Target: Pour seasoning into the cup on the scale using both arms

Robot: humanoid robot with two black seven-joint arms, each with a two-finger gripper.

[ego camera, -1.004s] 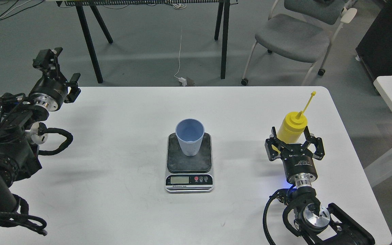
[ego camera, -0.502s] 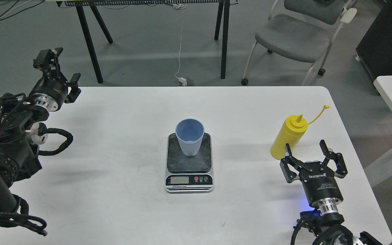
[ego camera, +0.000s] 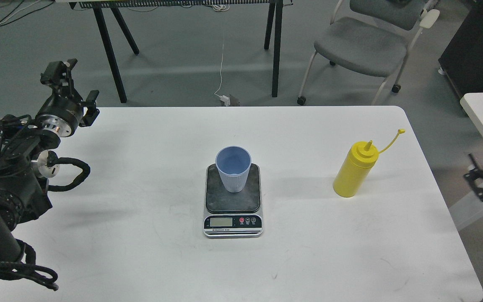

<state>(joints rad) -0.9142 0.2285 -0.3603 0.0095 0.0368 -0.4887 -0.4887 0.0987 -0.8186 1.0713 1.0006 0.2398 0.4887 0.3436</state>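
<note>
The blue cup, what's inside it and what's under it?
The blue cup looks empty, with only its pale bottom showing. It stands on the scale, on the dark platform. The patch of platform right beneath it is hidden.

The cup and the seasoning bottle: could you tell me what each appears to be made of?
The cup looks like matte light blue plastic, with fine moulded vertical ribs on its wall. The seasoning bottle looks like smooth opaque yellow plastic, probably soft squeeze type, given its cone nozzle and thin tethered cap.

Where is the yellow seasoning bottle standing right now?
In the head view, the seasoning bottle stands upright on the white table, on the robot's right side, well apart from the scale and cup.
</note>
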